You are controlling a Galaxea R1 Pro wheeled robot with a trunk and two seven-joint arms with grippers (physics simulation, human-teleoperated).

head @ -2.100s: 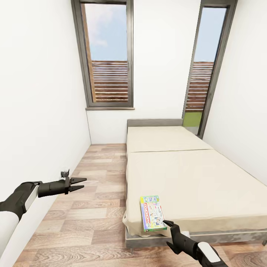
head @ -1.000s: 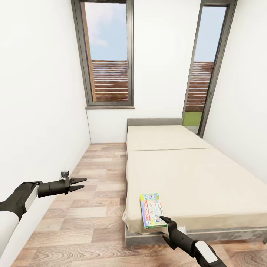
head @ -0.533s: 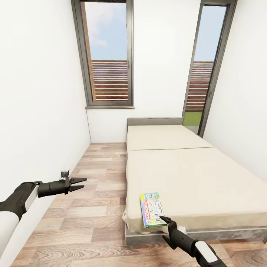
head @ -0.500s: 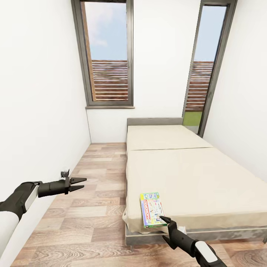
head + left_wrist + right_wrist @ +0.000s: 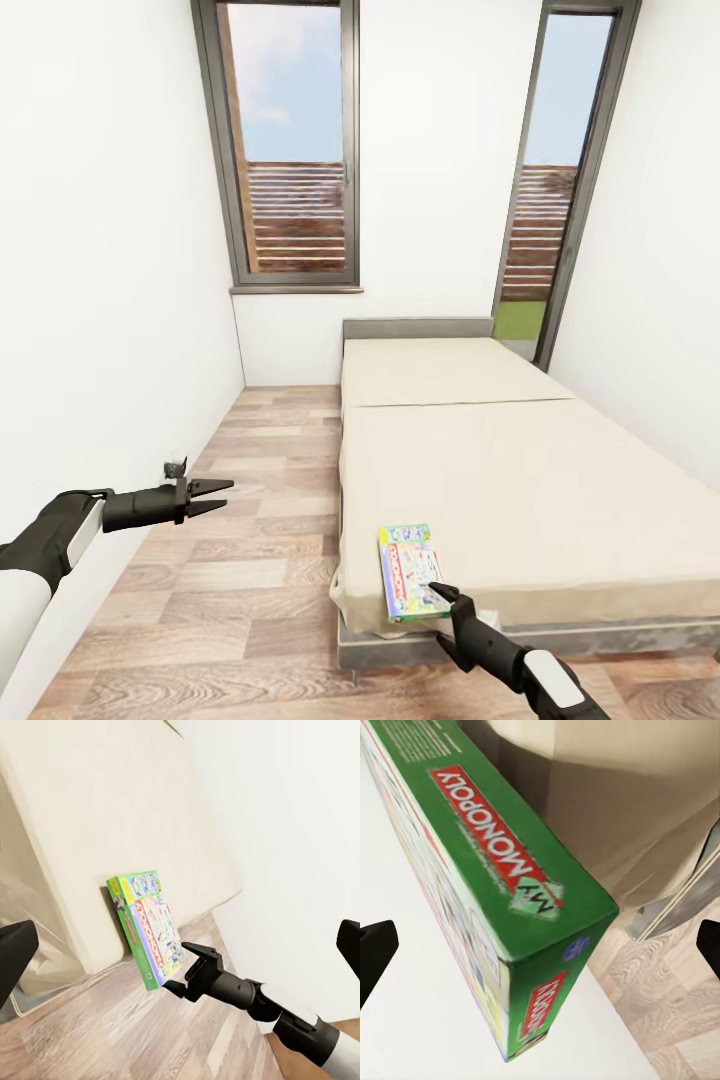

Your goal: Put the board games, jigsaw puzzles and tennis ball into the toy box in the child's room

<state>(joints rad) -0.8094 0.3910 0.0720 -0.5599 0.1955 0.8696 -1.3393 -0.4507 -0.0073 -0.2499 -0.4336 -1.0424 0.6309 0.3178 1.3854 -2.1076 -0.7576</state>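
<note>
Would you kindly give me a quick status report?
Left gripper open, idle over floor. Right gripper open, straddling the Monopoly board game's corner on the bed. Nothing blocking.

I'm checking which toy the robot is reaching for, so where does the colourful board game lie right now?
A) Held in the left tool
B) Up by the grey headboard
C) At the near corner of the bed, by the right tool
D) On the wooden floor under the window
C: the board game lies flat on the bed's near corner, with the right tool at its edge.
</note>
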